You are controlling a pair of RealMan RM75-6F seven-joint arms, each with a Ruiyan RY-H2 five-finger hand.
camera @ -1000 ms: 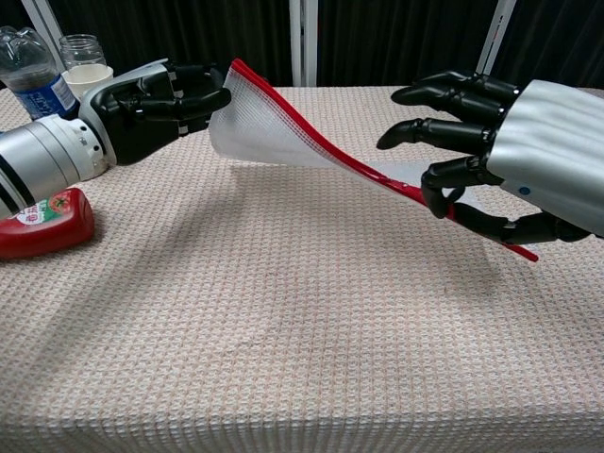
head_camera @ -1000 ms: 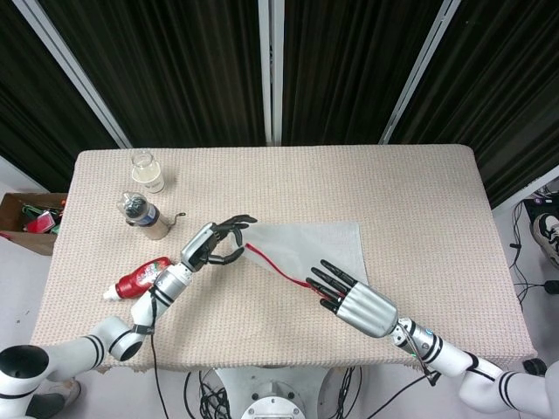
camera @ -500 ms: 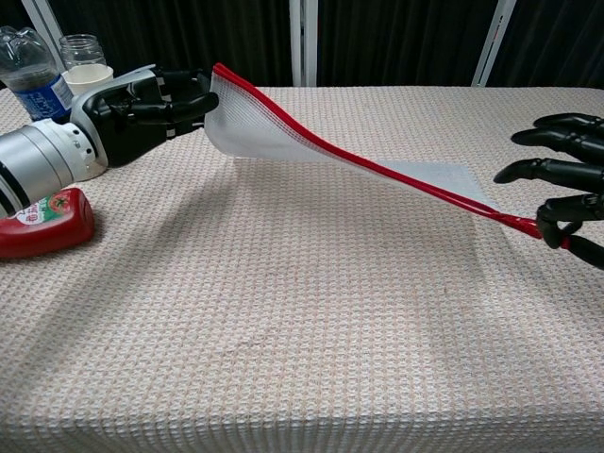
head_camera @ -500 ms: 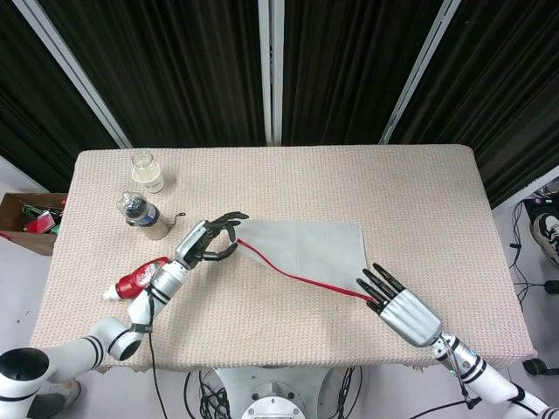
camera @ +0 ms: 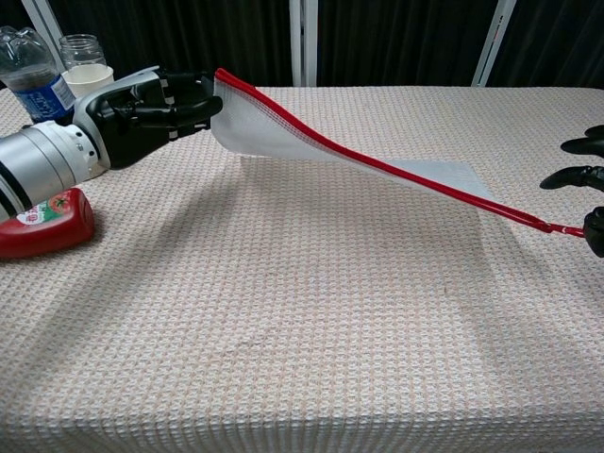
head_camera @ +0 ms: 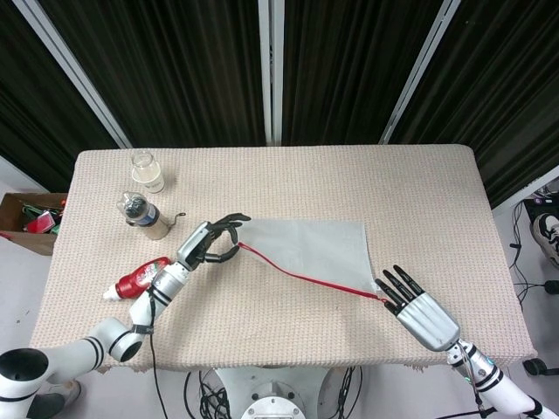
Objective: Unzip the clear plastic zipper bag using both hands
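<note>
The beige woven-cloth table (head_camera: 437,201) fills the middle of the head view, and its near edge runs along the bottom of the frame. The upper right and the upper middle of the cloth are bare. The near strip in front of the bag is bare as well, as the chest view shows in its lower half.

The clear plastic zipper bag with a red zip strip (head_camera: 310,249) lies a little below the middle of the head view. Its far corners rest flat on the cloth, while the red edge is lifted and stretched tight in a long slanting line from the left hand down to the right hand. In the chest view the bag (camera: 274,127) rises at the upper left and the red strip goes down to the right edge of the frame.

The left hand (head_camera: 207,245) is clamped on the left end of the red strip, fingers curled around it. The right hand (head_camera: 419,307) sits at the lower right, close to the near table edge, pinching the small red end of the strip while its other fingers are spread.

At the left side stand a small glass jar with white content (head_camera: 146,172), a plastic water bottle with a blue label (head_camera: 142,216), and a red squeeze bottle (head_camera: 140,278) lying near the left edge.
</note>
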